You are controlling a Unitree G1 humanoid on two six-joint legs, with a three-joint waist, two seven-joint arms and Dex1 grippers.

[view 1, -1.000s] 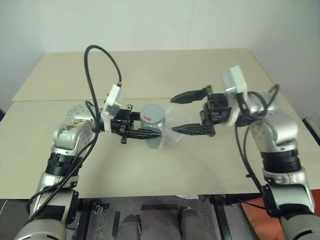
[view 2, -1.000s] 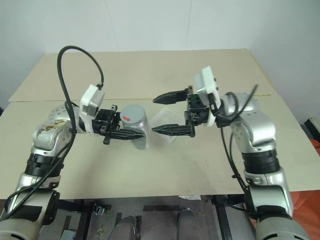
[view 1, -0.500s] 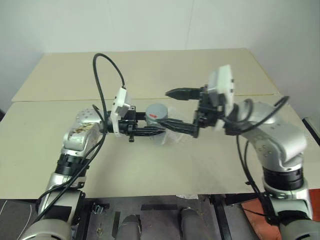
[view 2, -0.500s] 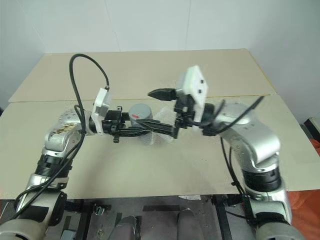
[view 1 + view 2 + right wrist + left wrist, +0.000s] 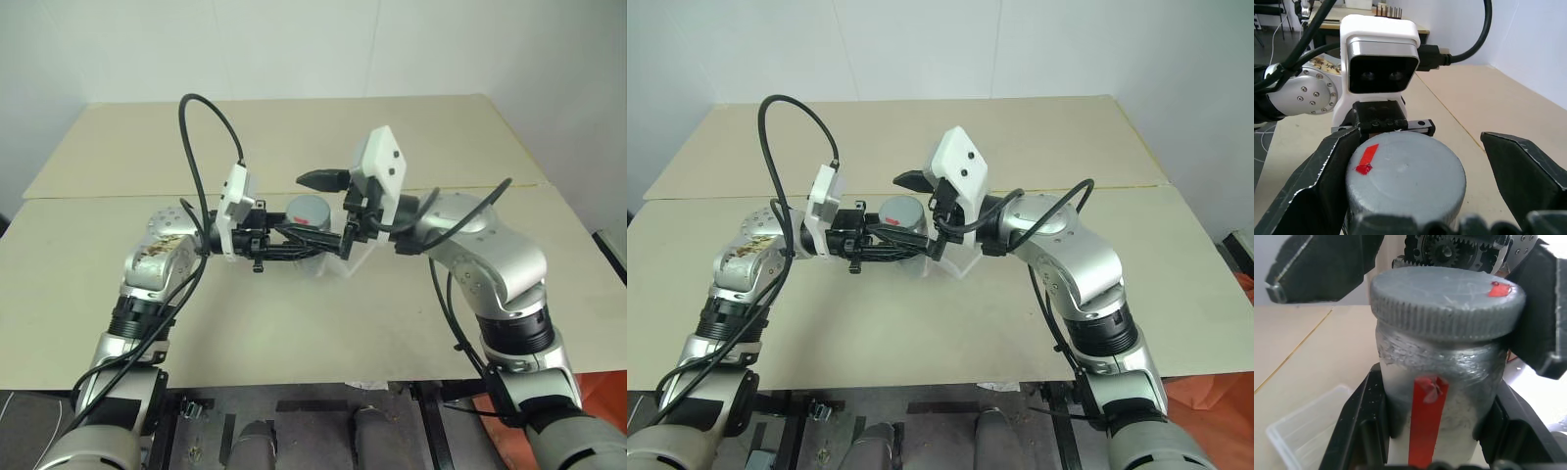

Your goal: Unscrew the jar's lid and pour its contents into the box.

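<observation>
Left wrist view: the left gripper is clenched on the jar, its two black fingers pressed against the clear wall on either side of a red strip of label. The jar stands upright in that grip, held above the table near its middle, with the grey lid still screwed on (a small red mark sits near the lid's rim). The right gripper is spread wide around the lid, one finger close against the lid's side and the other standing apart from it. In the head views the two grippers meet from opposite sides over the table's centre. The box lies on the table below and beside the jar, clear and shallow; whether anything is in it cannot be told
</observation>
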